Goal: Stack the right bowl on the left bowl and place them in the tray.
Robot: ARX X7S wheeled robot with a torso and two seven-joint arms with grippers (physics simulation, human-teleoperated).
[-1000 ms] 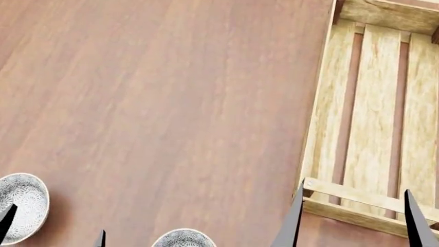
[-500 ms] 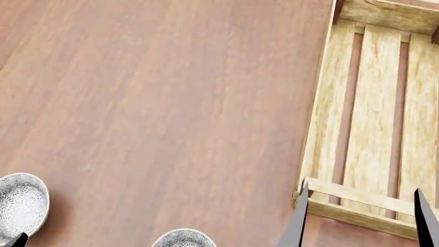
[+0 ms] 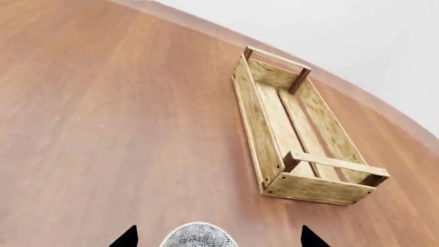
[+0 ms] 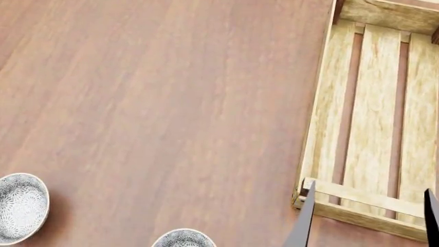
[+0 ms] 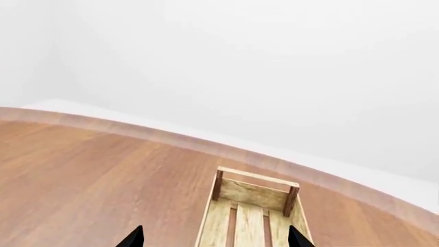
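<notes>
in the head view the tray [image 4: 373,118] fills the right side of the frame, a pale wooden crate with a slatted bottom lying on the brown wooden table [image 4: 164,103], its near end rail crossing the lower right. the right gripper [image 4: 368,218] shows as two dark fingertips rising from the bottom edge at the lower right, spread wide apart, one tip in front of the tray's near left corner and the other at the frame's right edge, so the near end of the tray lies between them in the picture; nothing is between the fingers. the left bowl [image 4: 20,206], grey-white with a fine pattern inside, sits at the lower left edge of the frame, and the right bowl [image 4: 184,239] peeks up from the bottom edge left of centre, well apart from the tray and from the right gripper's tips. in the left wrist view the left gripper [image 3: 218,237] shows only two dark tips at the bottom edge, wide apart and empty, with the rim of a patterned bowl [image 3: 199,236] between them at the bottom centre; the tray [image 3: 302,134] lies beyond it toward the centre right. in the right wrist view the spread tips of the right gripper [image 5: 214,237] frame the tray [image 5: 250,216] at the bottom centre, with a pale wall behind.
</notes>
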